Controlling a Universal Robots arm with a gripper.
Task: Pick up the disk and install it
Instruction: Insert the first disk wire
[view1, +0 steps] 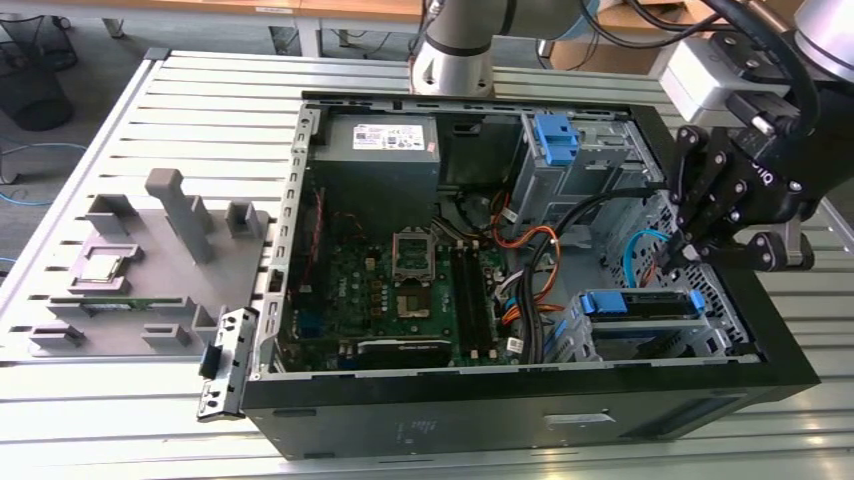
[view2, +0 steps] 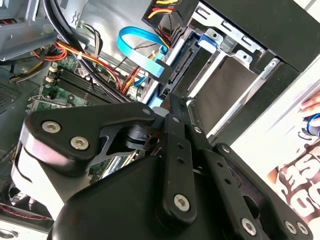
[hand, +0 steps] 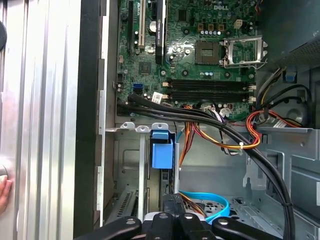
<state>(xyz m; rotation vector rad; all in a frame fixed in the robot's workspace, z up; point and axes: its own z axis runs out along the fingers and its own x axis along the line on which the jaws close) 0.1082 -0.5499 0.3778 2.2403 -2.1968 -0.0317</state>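
Observation:
The disk (view1: 641, 304) lies in the lower drive bay at the front right corner of the open computer case (view1: 534, 410), its blue bracket along the edge. My gripper (view1: 683, 258) hangs just above the bay's back edge, fingers together and nothing between them. In the second wrist view the gripper (view2: 170, 98) tips sit beside the disk (view2: 220, 95), a dark flat face framed by the metal bay. In the first wrist view the gripper (hand: 175, 218) is near the blue bracket tab (hand: 162, 150) standing in the bay.
A blue SATA cable (view1: 638, 250) and thick black cables (view1: 561, 225) run close to the gripper. Another blue bracket (view1: 553, 140) sits in the upper bay. A grey fixture (view1: 147, 270) with a processor chip (view1: 107, 266) stands on the exterior view's left. A hand (hand: 3, 192) rests outside the case.

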